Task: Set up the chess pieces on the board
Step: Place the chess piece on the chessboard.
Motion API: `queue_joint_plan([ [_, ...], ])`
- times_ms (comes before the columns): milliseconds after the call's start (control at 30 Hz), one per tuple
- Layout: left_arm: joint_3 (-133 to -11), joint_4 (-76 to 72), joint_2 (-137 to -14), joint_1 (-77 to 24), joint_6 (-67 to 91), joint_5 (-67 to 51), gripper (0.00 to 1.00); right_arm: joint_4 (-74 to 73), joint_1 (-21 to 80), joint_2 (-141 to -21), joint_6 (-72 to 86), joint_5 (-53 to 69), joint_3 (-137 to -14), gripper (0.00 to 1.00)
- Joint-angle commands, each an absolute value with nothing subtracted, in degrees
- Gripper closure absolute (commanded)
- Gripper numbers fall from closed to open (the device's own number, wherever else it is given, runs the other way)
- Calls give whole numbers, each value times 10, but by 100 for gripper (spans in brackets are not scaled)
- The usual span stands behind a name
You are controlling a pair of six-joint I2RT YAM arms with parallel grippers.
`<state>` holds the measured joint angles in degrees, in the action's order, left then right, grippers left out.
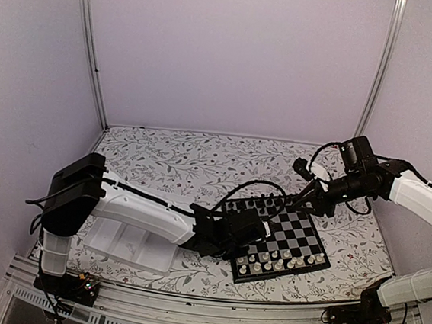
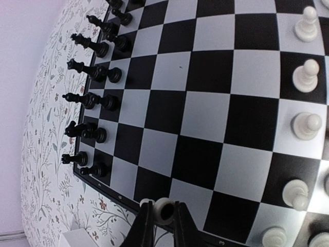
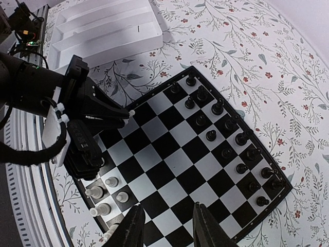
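My left gripper is pinched narrow on a cream piece, whose round base shows between my fingertips. It sits over the black border of the board, at the side edge, roughly midway between the two camps. From this wrist the black set stands in two rows along the left edge and the white set on the right. My right gripper hangs above the opposite side of the board, jaws partway apart with nothing between them. Bare checks lie directly under it, with black rows to its right and white at its lower left. A white tray lies off the board, beside my left arm.
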<state>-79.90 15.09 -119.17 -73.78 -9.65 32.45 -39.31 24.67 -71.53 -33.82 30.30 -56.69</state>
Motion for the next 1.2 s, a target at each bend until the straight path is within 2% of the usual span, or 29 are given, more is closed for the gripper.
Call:
queue_joint_plan([
  [0,-812,141,-1205,-721,-98,275,90,-387,242,-704,-331,300,-565,65],
  [400,-788,137,-1160,-696,-76,227,70,-390,240,-723,-327,315,-573,63],
  [567,-765,147,-1120,-694,-65,233,68,-397,240,-730,-330,322,-581,63],
  [800,-697,157,-992,-691,-3,212,67,-400,241,-755,-339,349,-586,63],
  [967,-651,168,-933,-667,94,217,65,-405,263,-810,-342,360,-610,66],
  [1067,-650,225,-923,-632,191,216,65,-417,293,-846,-343,352,-639,67],
  [1167,-654,259,-930,-606,285,162,66,-424,309,-887,-345,353,-671,68],
])
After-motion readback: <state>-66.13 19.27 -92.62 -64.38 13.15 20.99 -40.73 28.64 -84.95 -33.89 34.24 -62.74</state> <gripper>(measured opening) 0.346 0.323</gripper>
